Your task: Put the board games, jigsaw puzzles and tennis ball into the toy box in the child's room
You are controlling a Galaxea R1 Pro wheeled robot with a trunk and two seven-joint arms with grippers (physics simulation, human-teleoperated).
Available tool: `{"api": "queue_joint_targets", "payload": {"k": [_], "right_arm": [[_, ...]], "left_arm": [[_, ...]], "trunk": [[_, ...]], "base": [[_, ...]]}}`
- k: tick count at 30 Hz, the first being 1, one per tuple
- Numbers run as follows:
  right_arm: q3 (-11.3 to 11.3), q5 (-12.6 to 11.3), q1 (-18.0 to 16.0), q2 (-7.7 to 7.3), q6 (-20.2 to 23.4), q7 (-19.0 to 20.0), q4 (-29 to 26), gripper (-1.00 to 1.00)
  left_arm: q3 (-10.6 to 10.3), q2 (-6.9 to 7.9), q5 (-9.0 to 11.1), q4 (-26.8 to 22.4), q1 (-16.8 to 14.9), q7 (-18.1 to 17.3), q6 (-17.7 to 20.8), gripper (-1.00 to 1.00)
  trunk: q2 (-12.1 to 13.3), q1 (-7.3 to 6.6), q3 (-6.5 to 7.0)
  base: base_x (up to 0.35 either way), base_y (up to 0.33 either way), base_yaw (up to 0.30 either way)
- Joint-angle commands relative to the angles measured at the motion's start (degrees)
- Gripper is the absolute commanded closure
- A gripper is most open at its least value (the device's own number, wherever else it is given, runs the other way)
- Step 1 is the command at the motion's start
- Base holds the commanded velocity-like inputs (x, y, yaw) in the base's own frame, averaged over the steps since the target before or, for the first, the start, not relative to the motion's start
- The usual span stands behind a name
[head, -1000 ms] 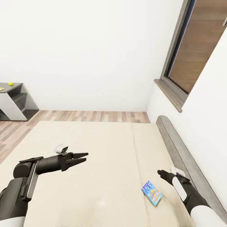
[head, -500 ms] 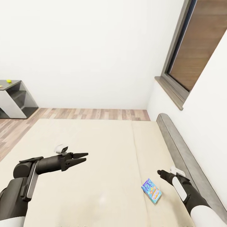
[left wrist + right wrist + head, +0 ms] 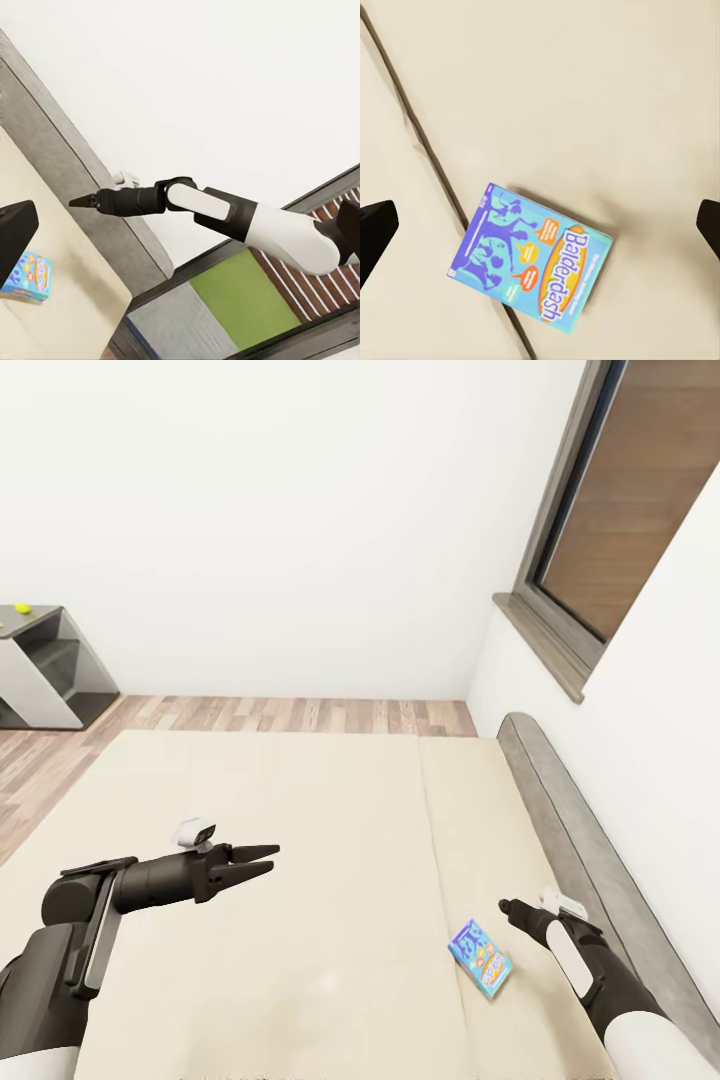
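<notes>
A: The cream bed (image 3: 300, 810) fills the frame's lower half, with bare mattress mid-frame and a grey headboard (image 3: 560, 800) along its right edge.

B: The blue game box (image 3: 480, 958) lies flat lower right, straddling the seam. The right claw (image 3: 508, 908) hovers just beside it, spread wide; the left claw (image 3: 262, 860), lower left, is parted and empty.

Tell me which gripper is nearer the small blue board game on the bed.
Right. The right gripper hangs just beside the blue board game; the left gripper is far across the bed.

A bedroom in a home: a broad cream bed (image 3: 300, 840) with a grey headboard (image 3: 590, 860), wood-plank floor (image 3: 300, 714), white walls, and a window (image 3: 620, 530).
</notes>
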Motion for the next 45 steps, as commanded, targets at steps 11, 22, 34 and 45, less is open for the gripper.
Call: {"api": "queue_joint_targets", "payload": {"k": [11, 22, 34, 45], "right_arm": [[0.09, -0.81, -0.05, -0.01, 0.4, -0.33, -0.12, -1.0], [-0.06, -0.81, -0.09, -0.46, 0.23, 8.16, -0.06, -1.0], [-0.32, -0.55, -0.58, -1.48, -0.32, 10.87, -0.17, -1.0], [0.14, -0.5, -2.71, -1.49, -3.31, 10.97, -0.2, -1.0]], "left_arm": [[0.05, 0.01, -0.12, -0.01, -0.04, -0.23, 0.61, -1.0], [-0.01, -0.04, -0.19, -0.01, -0.04, -0.23, 0.6, -1.0], [-0.06, -0.11, -0.24, -0.01, -0.04, -0.23, 0.59, -1.0], [0.02, -0.06, -0.34, 0.23, -0.04, -0.23, 0.57, -1.0]], "trunk": [[-0.11, 0.03, -1.14], [-0.11, 0.03, -2.17], [-0.11, 0.03, -3.3], [-0.11, 0.03, -4.3]], "base": [[0.0, 0.0, 0.0], [0.0, 0.0, 0.0], [0.0, 0.0, 0.0], [0.0, 0.0, 0.0]]}}
